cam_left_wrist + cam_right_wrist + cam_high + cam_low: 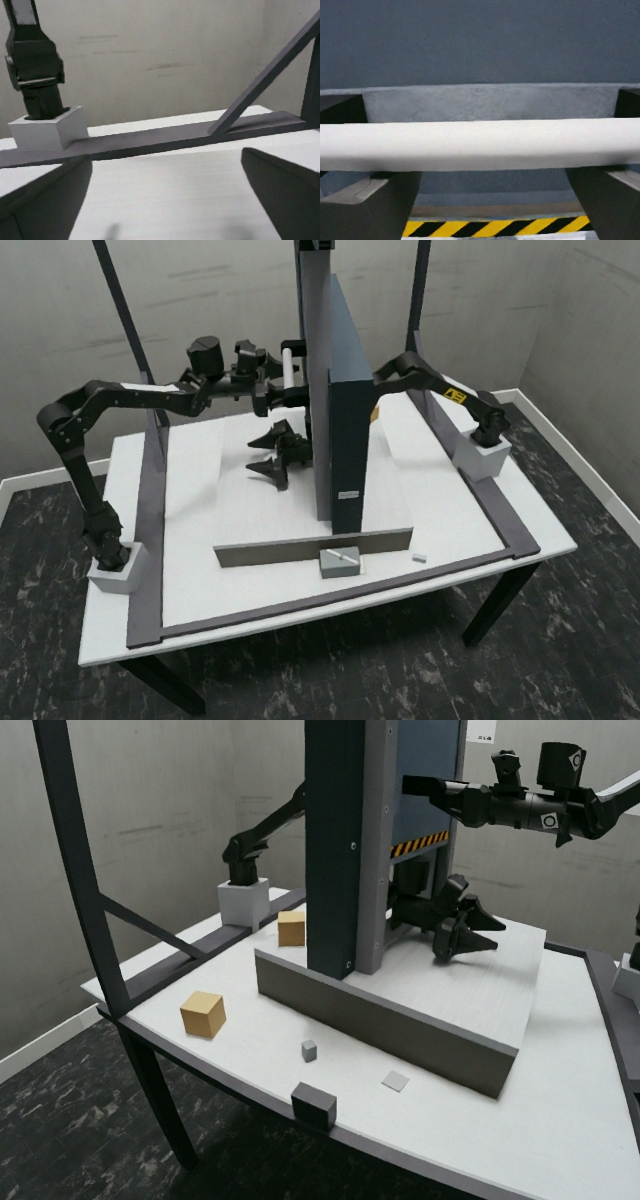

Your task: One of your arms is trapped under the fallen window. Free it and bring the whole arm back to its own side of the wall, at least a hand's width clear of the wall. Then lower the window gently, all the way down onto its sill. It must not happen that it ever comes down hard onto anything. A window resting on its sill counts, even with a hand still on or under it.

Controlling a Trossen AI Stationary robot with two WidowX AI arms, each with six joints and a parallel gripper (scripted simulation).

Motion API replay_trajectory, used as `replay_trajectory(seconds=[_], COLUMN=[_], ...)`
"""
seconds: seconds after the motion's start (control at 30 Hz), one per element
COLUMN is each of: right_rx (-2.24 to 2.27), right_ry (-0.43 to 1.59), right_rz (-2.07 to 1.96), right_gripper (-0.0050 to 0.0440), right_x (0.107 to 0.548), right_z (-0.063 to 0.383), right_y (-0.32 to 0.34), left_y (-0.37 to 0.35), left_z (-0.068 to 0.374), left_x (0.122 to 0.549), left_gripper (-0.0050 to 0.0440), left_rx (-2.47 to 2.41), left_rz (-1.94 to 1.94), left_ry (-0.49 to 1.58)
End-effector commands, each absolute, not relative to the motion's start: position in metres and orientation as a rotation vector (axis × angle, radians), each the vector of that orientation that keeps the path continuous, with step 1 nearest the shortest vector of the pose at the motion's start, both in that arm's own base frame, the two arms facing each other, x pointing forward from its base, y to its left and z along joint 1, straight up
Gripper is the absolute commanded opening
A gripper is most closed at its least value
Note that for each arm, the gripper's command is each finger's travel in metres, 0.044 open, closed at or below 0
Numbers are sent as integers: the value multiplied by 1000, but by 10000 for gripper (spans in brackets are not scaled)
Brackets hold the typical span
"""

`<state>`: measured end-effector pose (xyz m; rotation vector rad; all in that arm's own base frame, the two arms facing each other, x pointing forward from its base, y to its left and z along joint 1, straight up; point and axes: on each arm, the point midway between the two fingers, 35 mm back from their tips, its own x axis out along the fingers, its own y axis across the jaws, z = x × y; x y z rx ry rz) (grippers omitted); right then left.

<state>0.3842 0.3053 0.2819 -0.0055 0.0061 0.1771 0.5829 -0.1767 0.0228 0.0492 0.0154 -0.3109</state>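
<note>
The blue window point(419, 820) point(480, 45) hangs raised in the wall point(347, 446) point(333, 849); its striped lower edge point(421, 844) is above my left arm. My left arm passes through the opening below. Its open, empty gripper point(248, 455) point(500, 937) point(167, 157) is low over the white platform on the right arm's side. I cannot tell whether the arm touches the window. My right gripper point(291, 381) point(493, 157) is open at the white handle bar point(287, 364) point(480, 145), fingers spread along the bar and not closed on it. The sill is hidden.
The raised platform point(258, 519) point(454, 999) extends on both sides of the wall. Tan blocks point(203, 1014) point(291, 929) are on the left arm's side. A grey box point(339, 564) stands by the platform's front edge. Dark frame posts point(121, 302) point(419, 286) rise beside both arms.
</note>
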Motion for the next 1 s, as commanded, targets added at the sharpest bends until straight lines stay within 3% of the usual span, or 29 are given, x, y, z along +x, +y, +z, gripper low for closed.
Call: replay_trajectory(seconds=[0.0,0.2,0.97], right_rx=[129,124,142], right_ry=[-159,-154,-162], right_rz=[200,199,195], right_gripper=[400,400,400], right_x=[381,387,383], right_z=[379,368,403], right_y=[301,307,303], left_y=[-178,-178,-173], left_z=[47,47,47], left_x=[587,587,574], left_gripper=[400,400,400], left_rx=[43,43,44], left_rz=[-310,-310,-310], left_ry=[-28,-28,-27])
